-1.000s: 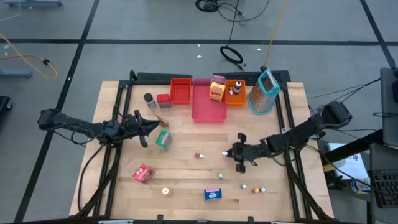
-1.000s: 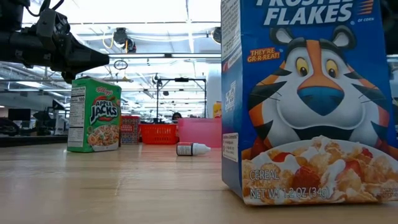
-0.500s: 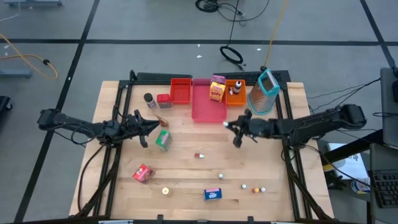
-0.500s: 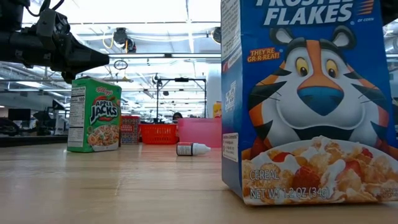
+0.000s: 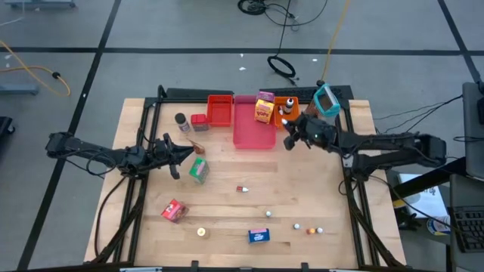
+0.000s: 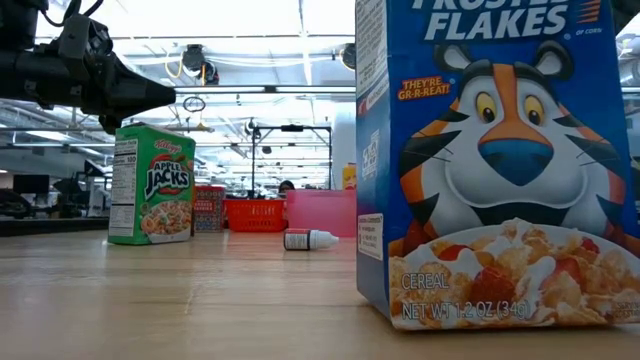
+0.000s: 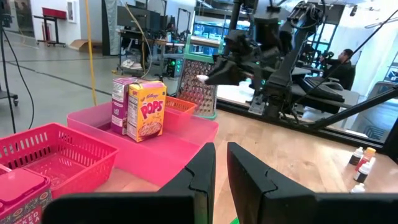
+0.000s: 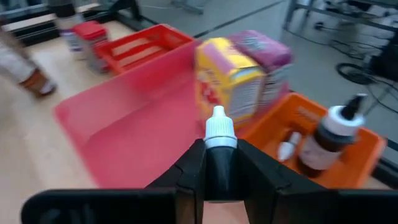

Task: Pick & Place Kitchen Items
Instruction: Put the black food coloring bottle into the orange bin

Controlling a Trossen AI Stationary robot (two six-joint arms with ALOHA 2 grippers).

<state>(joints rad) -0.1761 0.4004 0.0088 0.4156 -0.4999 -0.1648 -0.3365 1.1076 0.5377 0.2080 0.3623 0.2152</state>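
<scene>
My right gripper (image 5: 290, 136) hangs over the gap between the pink tray (image 5: 253, 134) and the orange tray (image 5: 286, 119), shut on a small white-capped bottle (image 8: 221, 127). A yellow box (image 8: 233, 84) stands in the pink tray. A dark bottle (image 8: 329, 140) stands in the orange tray. My left gripper (image 5: 197, 150) is shut and empty, level at the table's left, just above the green cereal box (image 5: 198, 171). A blue cereal box (image 6: 495, 160) stands near the front edge, and another little bottle (image 6: 308, 239) lies on its side mid-table. My right gripper pinches the bottle's dark body (image 8: 221, 167) between its two fingers. The white cap (image 8: 221, 127) sticks out past the fingertips. The fingers come from the table's right, slanting slightly down. The bottle is lifted clear above the trays.
A red basket (image 5: 220, 109), a dark-capped shaker (image 5: 181, 121) and a metal grater (image 5: 324, 106) stand along the far edge. A pink-red pouch (image 5: 173, 211) and tiny pieces (image 5: 308, 228) lie near the front. A person (image 7: 342, 65) sits beyond the table.
My right gripper has swung from the table's near right up and toward the far edge, carrying the small bottle clear of the table. It now hangs over the pink and orange trays and stays shut on the bottle.
</scene>
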